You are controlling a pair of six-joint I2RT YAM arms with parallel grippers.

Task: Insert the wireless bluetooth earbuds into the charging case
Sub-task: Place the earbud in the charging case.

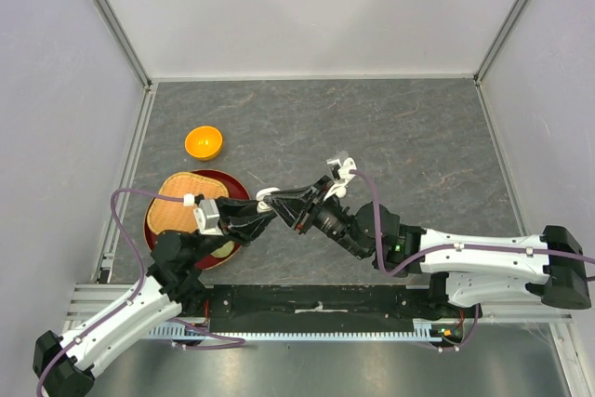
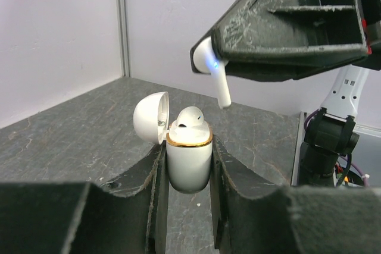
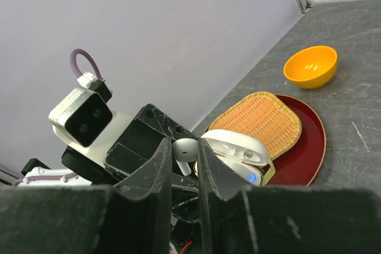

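The grey table point(image 1: 400, 137) bears an orange bowl point(image 1: 204, 142) and a red plate point(image 3: 311, 146).

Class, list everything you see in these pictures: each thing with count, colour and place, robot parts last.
charging case: one, white with gold rim, lid open, in the left pincer
seated earbud: one, white, in the case
held earbud: one, white, in the right pincer, above the case
bowl: one, orange, table's far left
woven tray: one, tan, on the plate
plate: one, dark red, table's near left
table: one, grey
pincers: two, black, both gripping
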